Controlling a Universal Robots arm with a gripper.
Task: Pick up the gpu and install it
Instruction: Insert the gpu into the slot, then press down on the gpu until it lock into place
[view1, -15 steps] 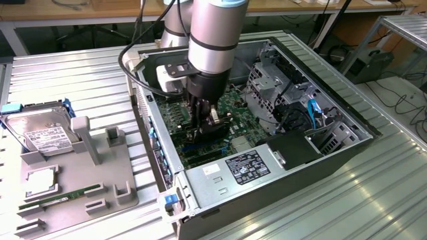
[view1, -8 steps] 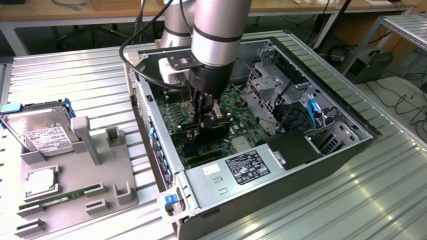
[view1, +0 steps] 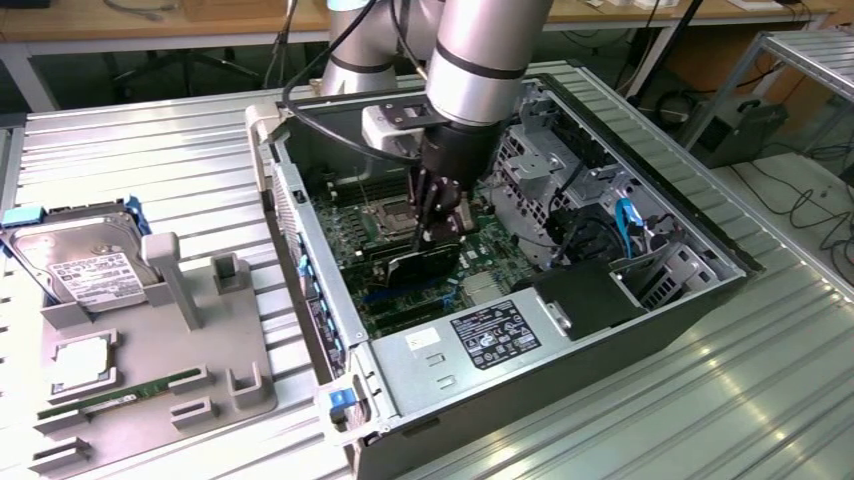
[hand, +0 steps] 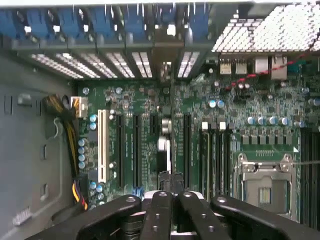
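End effector clenched on the gpu inside the case

The end effector (view1: 442, 232) grips the gpu (view1: 411, 264) by its upper edge, card standing upright on the motherboard (hand: 210, 130) between the slots, directly beneath the fingers (hand: 160, 212), in the open case (view1: 627, 330) mid-surface.

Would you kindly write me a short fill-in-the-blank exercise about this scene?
1. The gripper is shut on the ____, holding it edge-on above the motherboard.
2. The motherboard sits inside an open computer ____.
3. On the grey holder outside the case, the narrow green ____ stands on its edge.
4. The hard drive bears a ____ label.

Missing words: gpu; case; memory stick; white
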